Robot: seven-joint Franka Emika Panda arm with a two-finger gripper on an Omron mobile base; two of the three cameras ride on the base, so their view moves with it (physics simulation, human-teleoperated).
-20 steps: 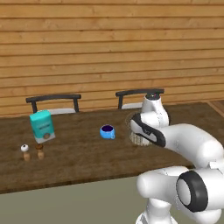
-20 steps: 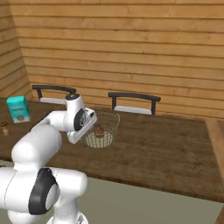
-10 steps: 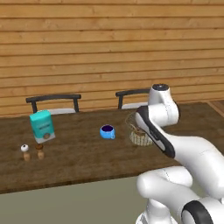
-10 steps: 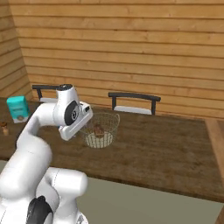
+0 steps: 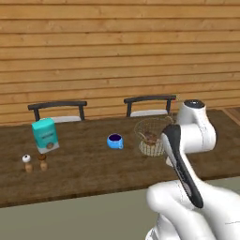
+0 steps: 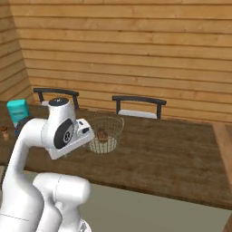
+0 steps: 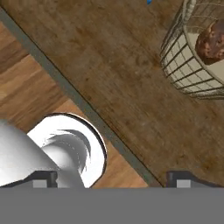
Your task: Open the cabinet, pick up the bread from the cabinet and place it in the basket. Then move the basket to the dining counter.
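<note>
The wire basket (image 5: 151,136) (image 6: 105,133) stands upright on the dark wooden dining counter (image 5: 84,164) (image 6: 158,154). The brown bread (image 5: 150,138) (image 6: 102,135) lies inside it. In the hand view the basket (image 7: 192,57) sits at the upper right with the bread (image 7: 212,41) visible through its wires. My gripper (image 7: 113,180) is open, its fingertips far apart, with nothing between them. It hovers over the counter's near edge (image 7: 109,74), well clear of the basket. The cabinet is out of view.
A small blue cup (image 5: 113,141) stands left of the basket. Farther left are a teal box (image 5: 45,135) (image 6: 18,111) and two small shakers (image 5: 28,163). Two dark chairs (image 5: 57,108) (image 5: 149,102) stand behind the counter against the plank wall. My own arm (image 5: 187,140) partly covers the basket's right side.
My hand has drawn back from the basket toward the counter's near edge, and the arm has folded upward. The basket with the bread stays put on the counter.
</note>
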